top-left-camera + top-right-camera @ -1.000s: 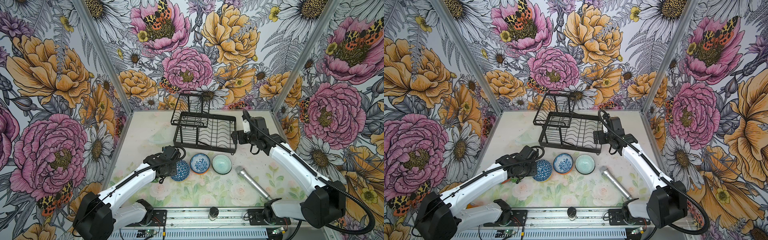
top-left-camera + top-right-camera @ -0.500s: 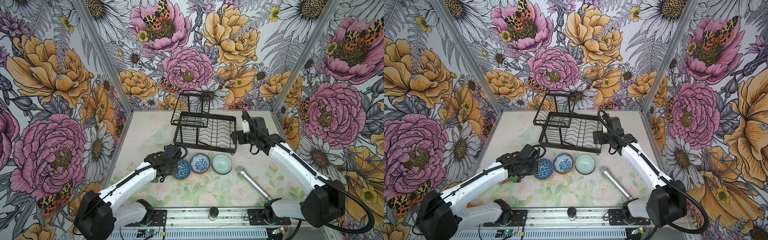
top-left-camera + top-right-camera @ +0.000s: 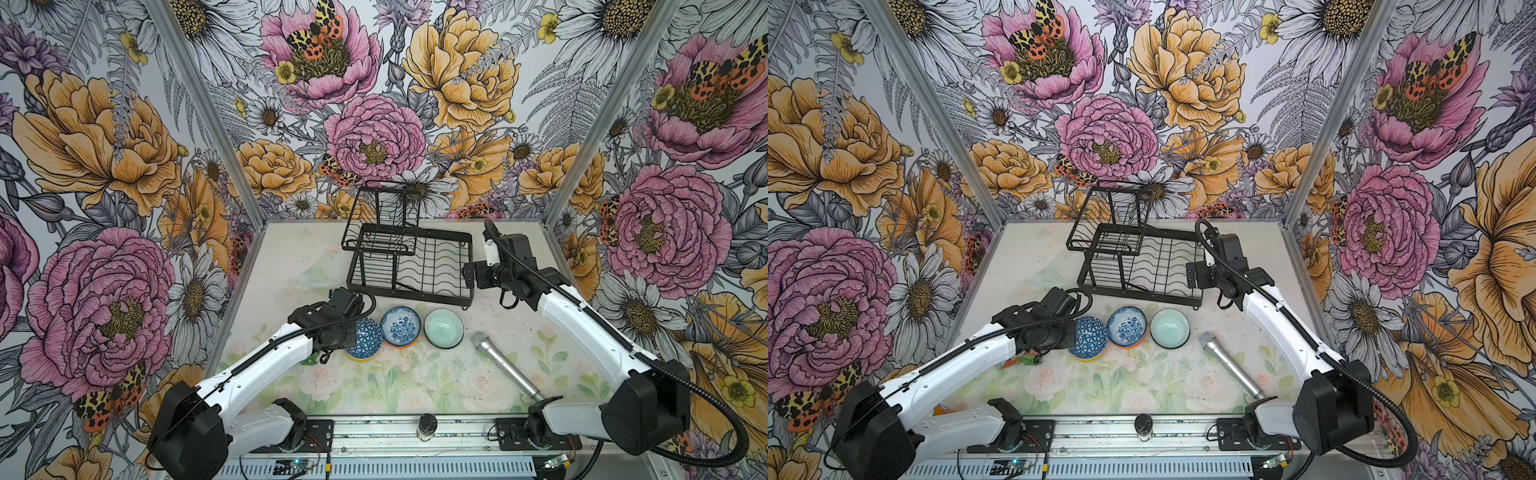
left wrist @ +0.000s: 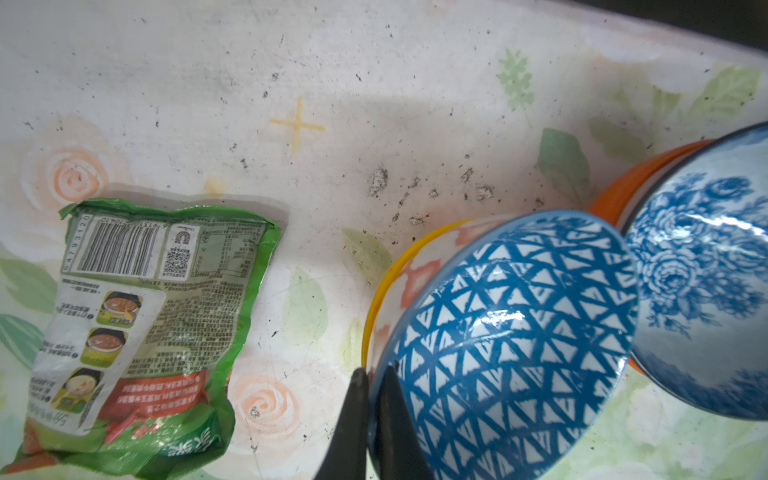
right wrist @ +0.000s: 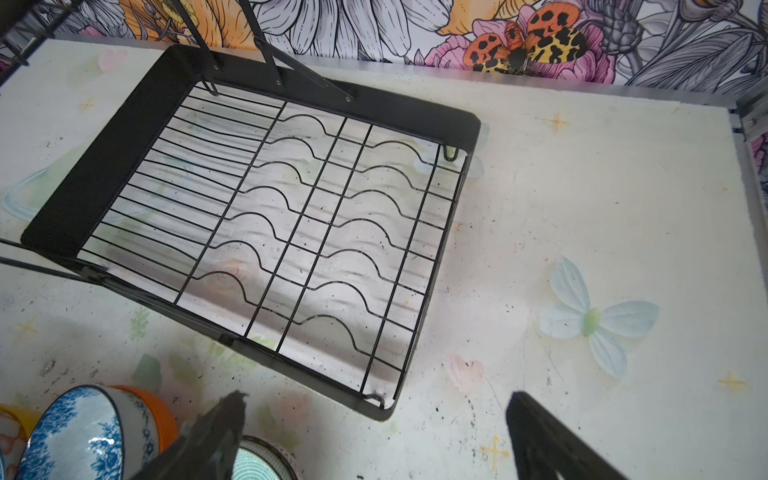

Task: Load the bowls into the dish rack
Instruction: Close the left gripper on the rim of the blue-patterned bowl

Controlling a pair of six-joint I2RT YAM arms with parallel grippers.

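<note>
left wrist | l fingers [image 4: 351, 419] clamped on blue geo bowl [image 4: 511, 340] rim

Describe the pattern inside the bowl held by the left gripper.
The bowl shows white triangles in a blue lattice, clearest in the left wrist view.

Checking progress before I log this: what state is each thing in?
Blue geometric bowl: tilted, rim pinched by left gripper.
Left gripper: shut on that bowl's rim.
Right gripper: open, holding nothing.
Floral bowl: upright, nested in an orange bowl.
Mint bowl: upright, untouched.
Dish rack: no bowls in it.
</note>
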